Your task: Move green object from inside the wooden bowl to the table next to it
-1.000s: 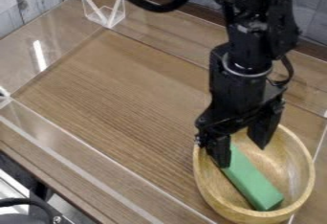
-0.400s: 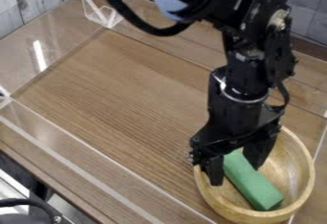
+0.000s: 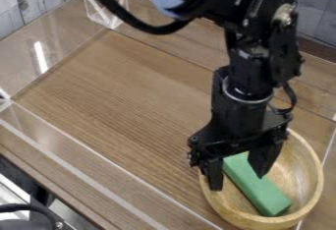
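The green object [image 3: 257,187], a mint-green bar, lies slanted inside the wooden bowl [image 3: 311,183] at the lower right of the table [image 3: 125,86]. My gripper [image 3: 239,169] points down into the bowl with its black fingers spread, one finger [image 3: 213,172] at the bowl's left rim and the other over the bar's upper end. The jaws stand open and straddle the bar's upper end. I cannot tell whether they touch it.
Low clear plastic walls [image 3: 53,126] border the table on the left and front. A clear corner bracket [image 3: 108,16] stands at the back. Brown wood-grain surface stretches to the left of the bowl.
The gripper has sunk a little into the bowl and rolled slightly, its fingers now lower around the bar's upper end. The bar and bowl have not moved.
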`<state>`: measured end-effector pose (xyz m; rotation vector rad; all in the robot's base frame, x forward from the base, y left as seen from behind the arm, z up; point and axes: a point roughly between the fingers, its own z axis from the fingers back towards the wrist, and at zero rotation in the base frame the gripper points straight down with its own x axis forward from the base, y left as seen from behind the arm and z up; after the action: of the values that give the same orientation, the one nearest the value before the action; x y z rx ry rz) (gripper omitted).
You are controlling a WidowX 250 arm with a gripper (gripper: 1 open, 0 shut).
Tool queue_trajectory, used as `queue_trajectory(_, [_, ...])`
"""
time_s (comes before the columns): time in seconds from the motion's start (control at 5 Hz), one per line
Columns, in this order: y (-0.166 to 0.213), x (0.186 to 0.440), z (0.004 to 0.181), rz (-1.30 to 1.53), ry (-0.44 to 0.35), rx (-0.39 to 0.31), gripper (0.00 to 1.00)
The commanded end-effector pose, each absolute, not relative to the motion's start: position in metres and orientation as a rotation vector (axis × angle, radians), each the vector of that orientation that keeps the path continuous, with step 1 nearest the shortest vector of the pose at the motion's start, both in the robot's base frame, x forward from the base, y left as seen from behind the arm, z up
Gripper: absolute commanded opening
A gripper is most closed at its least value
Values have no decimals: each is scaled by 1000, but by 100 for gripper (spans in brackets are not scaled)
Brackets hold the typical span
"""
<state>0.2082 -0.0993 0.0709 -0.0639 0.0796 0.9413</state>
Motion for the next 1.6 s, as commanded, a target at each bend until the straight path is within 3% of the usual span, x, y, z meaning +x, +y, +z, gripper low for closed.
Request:
queue_trajectory(0.0, [-103,219,94,910,37,-122,100])
queue_trajectory(0.4, [-115,228,101,1047,35,-128,100])
queue_trajectory(1.4, [-118,231,68,1009,39,-99,100])
